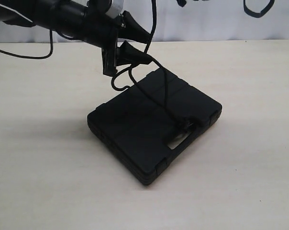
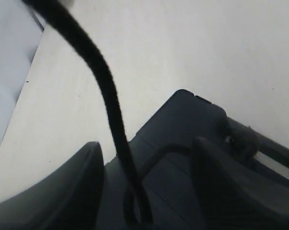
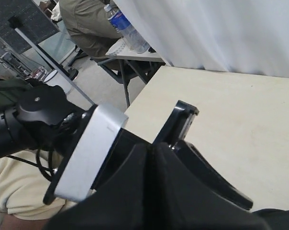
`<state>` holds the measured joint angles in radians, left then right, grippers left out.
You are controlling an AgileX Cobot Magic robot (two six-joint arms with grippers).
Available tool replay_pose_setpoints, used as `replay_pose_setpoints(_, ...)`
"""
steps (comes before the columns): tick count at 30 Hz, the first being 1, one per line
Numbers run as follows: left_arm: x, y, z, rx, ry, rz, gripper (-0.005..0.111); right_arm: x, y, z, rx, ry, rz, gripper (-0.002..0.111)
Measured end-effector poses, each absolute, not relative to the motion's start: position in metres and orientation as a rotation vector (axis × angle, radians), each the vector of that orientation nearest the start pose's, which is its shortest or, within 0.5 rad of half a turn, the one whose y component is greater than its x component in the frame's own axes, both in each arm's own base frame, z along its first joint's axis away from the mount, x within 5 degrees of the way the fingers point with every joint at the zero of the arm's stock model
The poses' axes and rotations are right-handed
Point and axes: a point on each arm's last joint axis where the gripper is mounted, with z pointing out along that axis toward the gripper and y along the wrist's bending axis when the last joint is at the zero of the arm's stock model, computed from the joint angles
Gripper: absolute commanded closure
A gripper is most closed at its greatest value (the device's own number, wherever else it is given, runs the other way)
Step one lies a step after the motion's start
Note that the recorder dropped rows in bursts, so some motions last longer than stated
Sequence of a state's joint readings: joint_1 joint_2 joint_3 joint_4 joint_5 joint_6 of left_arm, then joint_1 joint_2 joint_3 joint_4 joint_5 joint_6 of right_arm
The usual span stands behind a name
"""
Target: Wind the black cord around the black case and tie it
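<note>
**Operator:** Where does the black case [image 1: 130, 136] sit?

**Spotter:** Flat on the pale table [image 1: 250, 182], turned so one corner points toward you. Its handle slot [image 1: 179, 139] is along the near right edge.

**Operator:** And the black cord [image 1: 153, 19]?

**Spotter:** It drops from the top of the picture and passes the tips of your left gripper [image 1: 143, 42]. From there it slants across the lid to a fuzzy knot [image 1: 187, 123] just beside the slot. A slack loop [image 1: 119, 82] hangs under the gripper, over the case's far corner.

**Operator:** The gripper itself?

**Spotter:** It comes in from the upper left and hangs above the case's far edge, fingers spread apart. Whether they touch the cord, you cannot tell.
</note>
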<state>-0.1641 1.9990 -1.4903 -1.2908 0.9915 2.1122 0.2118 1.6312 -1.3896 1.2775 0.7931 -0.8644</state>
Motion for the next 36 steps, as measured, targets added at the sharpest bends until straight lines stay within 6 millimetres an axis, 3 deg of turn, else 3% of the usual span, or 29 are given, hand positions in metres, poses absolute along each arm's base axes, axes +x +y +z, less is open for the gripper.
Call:
replay_pose_setpoints(6,0.415,-0.146,0.245,1.309,1.456,-0.695,0.053,0.345,0.138,0.356,-0.428,2.012,1.07,0.104)
replay_pose_setpoints(12,0.413,-0.148,0.247,1.299,1.434,-0.739,0.054,0.345,0.138,0.355,-0.445,2.02,1.051,0.104)
replay_pose_setpoints(27,0.414,-0.147,0.247,1.293,1.439,-0.731,0.106,0.345,0.138,0.355,-0.448,2.02,1.048,0.103)
replay_pose_setpoints(29,0.417,-0.146,0.246,1.274,1.464,-0.705,0.107,0.345,0.138,0.355,-0.449,2.021,1.046,0.096)
replay_pose_setpoints(34,0.423,-0.143,0.244,1.157,1.591,-0.698,0.107,0.346,0.132,0.345,-0.423,2.133,0.95,0.044)
replay_pose_setpoints(36,0.428,-0.14,0.243,1.073,1.648,-0.683,0.107,0.348,0.12,0.336,-0.372,2.243,0.828,0.042)
